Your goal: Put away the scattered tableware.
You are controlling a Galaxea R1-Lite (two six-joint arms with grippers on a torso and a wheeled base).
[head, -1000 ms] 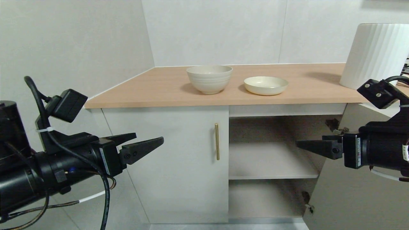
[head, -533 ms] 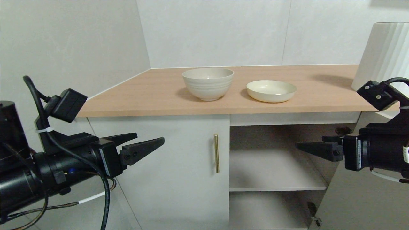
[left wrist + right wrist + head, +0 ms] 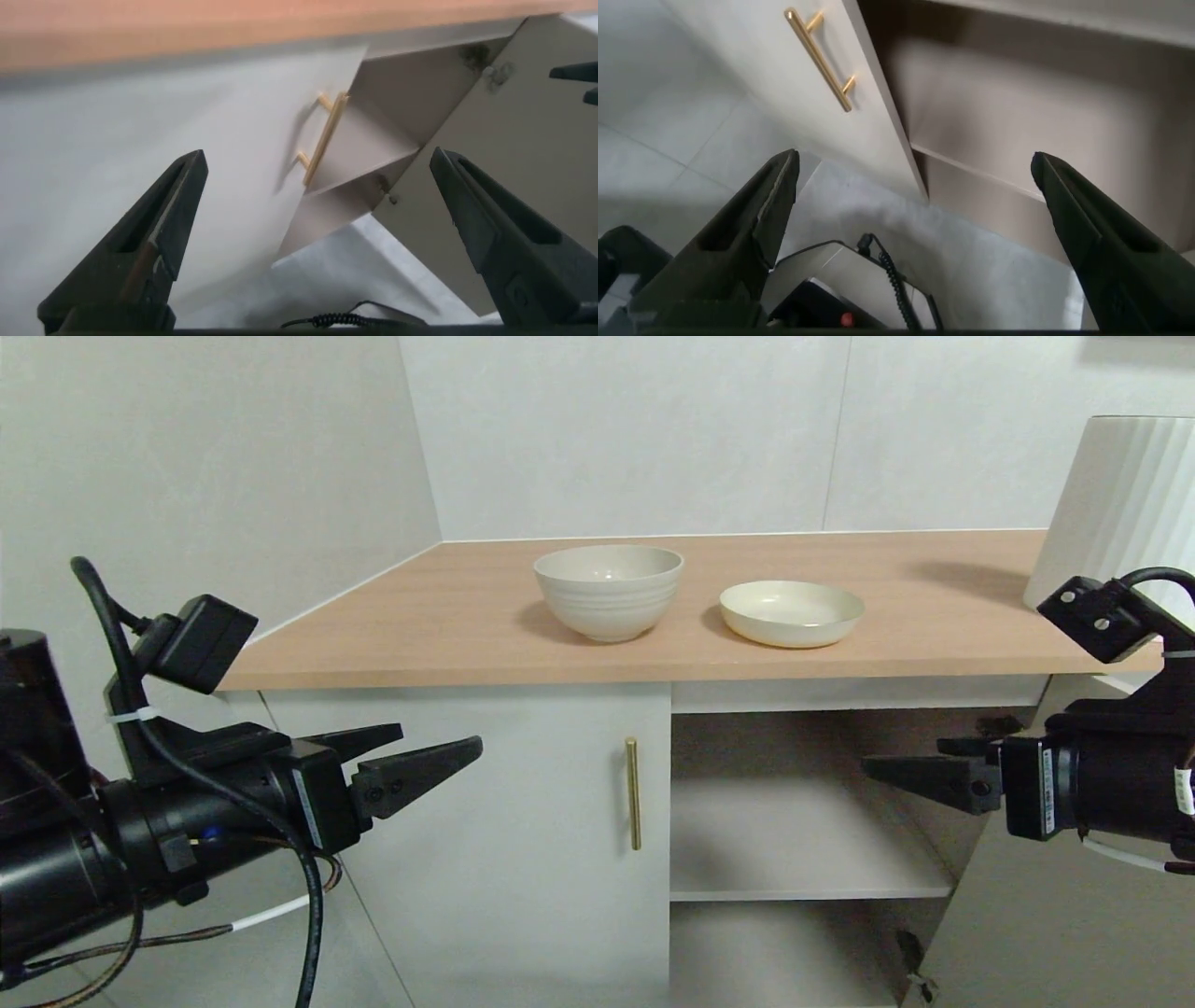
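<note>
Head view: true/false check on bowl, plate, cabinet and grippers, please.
1. The bowl stands on the counter, left of the plate. True.
2. The cabinet is shut on its left side and open on its right. True.
3. The plate lies inside the cabinet. False: it is on the counter, beside the bowl.
4. The left gripper holds the bowl. False: its fingers are open and hold nothing, in front of the cabinet.
5. The right gripper has its fingers open. True.
</note>
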